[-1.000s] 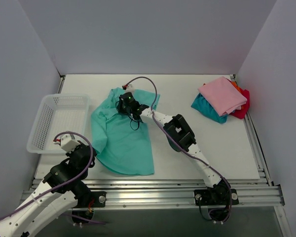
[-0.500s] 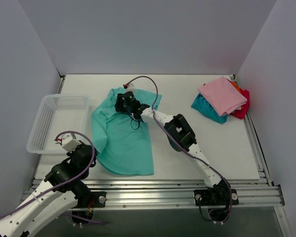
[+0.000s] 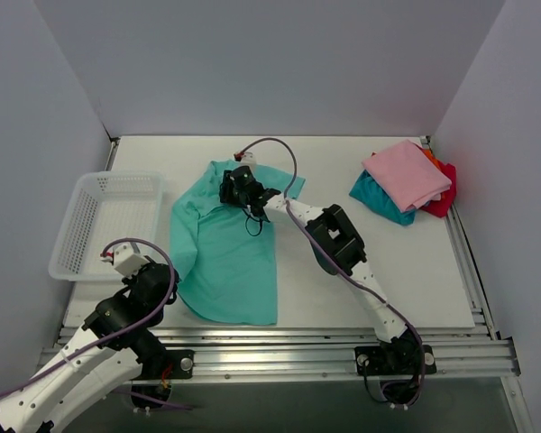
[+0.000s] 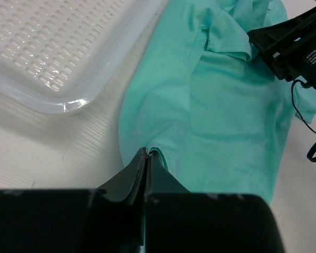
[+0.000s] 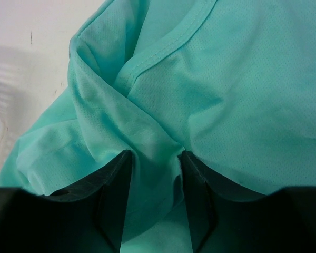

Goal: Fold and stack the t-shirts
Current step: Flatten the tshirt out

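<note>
Teal-green t-shirt [image 3: 225, 262]: is being laid out, mostly flat, on the table [image 3: 415, 271] left of centre, collar end farthest from the arm bases, just beside the white basket [image 3: 81, 225].
Folded stack [image 3: 404, 180]: is being kept at the far right, pink on top, well apart from the open shirt.
Right gripper [image 3: 237, 188]: is being pressed onto the cloth near the collar; the jaws are being held partly apart, with a ridge of cloth between them (no firm pinch is shown).
Left gripper [image 4: 146, 153]: is being held with its jaws closed together on the shirt's near left edge.
Handling: the cloth is being judged light, limp and prone to bunching and dragging.
Hold points: shoulder seams and hem corners are being recommended, pinched through a single edge.
</note>
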`<move>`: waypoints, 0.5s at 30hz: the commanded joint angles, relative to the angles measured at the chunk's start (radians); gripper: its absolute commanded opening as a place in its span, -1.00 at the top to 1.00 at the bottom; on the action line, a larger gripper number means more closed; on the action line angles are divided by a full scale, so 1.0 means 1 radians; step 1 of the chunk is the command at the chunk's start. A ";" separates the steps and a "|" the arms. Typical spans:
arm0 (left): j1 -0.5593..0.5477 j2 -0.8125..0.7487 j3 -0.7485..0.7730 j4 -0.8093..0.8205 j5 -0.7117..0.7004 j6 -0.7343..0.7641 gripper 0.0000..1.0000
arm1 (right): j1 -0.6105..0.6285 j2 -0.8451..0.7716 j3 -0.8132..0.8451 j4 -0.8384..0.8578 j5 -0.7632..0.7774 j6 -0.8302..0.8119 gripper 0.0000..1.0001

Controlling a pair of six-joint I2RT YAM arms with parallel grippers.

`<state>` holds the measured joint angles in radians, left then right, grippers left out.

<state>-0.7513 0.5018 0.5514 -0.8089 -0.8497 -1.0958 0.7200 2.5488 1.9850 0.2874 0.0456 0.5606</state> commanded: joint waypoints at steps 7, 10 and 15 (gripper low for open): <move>-0.003 0.011 0.010 0.027 -0.026 0.001 0.95 | -0.022 -0.127 -0.061 -0.013 0.037 0.018 0.11; -0.003 0.014 0.010 0.028 -0.026 0.002 0.95 | -0.025 -0.145 -0.084 -0.004 0.036 0.018 0.18; -0.003 0.020 0.013 0.027 -0.029 0.001 0.95 | -0.028 -0.162 -0.107 0.007 0.034 0.022 0.44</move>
<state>-0.7513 0.5148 0.5514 -0.8082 -0.8539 -1.0962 0.6987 2.4771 1.8870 0.2829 0.0574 0.5777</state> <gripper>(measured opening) 0.040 0.307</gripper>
